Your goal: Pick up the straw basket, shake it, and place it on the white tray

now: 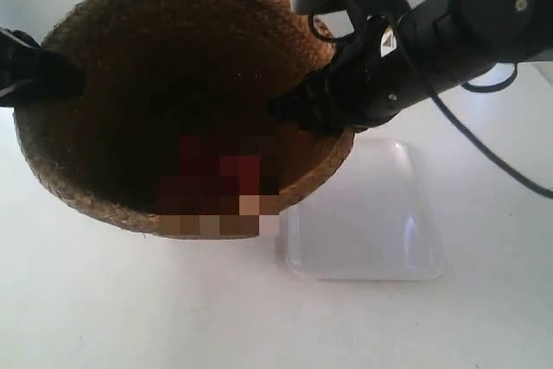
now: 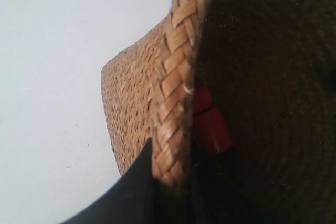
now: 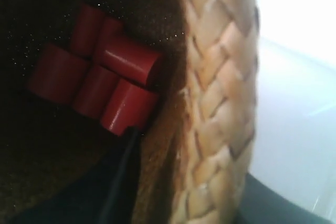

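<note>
brown braided-straw basket (image 1: 173, 75) aloft, upper left | left claw (image 2: 170, 184), right claw (image 3: 202, 198) pinch opposite rim sides, probably for balance | glossy white rectangular tray (image 1: 380, 222) lower right

The straw basket (image 1: 43, 170) is woven in a braided pattern of tan-brown straw, seen paler along the rim and dark brown inside. Red blocks (image 3: 123, 64) are seen within it. The white tray (image 1: 380, 222) is glossy, and the counter (image 1: 86, 317) is plain white.
</note>
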Controlling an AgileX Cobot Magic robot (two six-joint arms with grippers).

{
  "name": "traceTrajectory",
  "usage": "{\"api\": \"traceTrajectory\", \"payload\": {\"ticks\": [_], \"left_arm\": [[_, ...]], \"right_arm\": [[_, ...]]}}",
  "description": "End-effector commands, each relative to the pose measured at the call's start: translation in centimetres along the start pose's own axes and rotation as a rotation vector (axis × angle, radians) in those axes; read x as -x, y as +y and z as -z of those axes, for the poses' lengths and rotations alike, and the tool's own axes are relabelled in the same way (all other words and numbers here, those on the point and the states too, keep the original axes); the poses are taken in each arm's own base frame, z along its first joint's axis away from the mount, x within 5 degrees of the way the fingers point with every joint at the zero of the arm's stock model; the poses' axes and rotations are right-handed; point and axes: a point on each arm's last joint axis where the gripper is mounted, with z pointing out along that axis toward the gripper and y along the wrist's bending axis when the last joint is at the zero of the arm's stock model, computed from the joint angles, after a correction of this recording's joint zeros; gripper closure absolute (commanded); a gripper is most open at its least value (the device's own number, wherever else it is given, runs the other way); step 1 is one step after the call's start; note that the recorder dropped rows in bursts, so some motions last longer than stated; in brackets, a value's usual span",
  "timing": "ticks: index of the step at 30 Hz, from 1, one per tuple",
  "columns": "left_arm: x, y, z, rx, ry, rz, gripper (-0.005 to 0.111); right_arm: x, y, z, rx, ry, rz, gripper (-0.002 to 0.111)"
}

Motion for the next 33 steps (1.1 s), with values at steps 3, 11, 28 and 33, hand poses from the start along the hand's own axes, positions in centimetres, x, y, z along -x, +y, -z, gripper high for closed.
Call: {"api": "traceTrajectory", "payload": {"ticks": [3, 11, 28, 33], "left_arm": [[3.2, -1.9, 4.5, -0.036, -0.187, -0.127, 0.107], [2.1, -0.7, 1.4, -0.026, -0.096, -0.047, 0.107], [1.3, -0.4, 1.1, -0.019, -0.049, -0.059, 0.107], [0.5, -0.1, 0.4, -0.013, -0.021, -0.049, 0.107]], "right_arm": [[2.1, 1.0, 7.9, 0.067, -0.339, -0.011, 0.108], [0.0, 0.4, 3.7, 0.038, -0.200, -0.009, 0.108], [-1.5, 0.3, 0.3, 0.025, -0.012, -0.010, 0.108], [-1.5, 0.3, -0.2, 0.024, -0.011, -0.010, 0.108]]}}
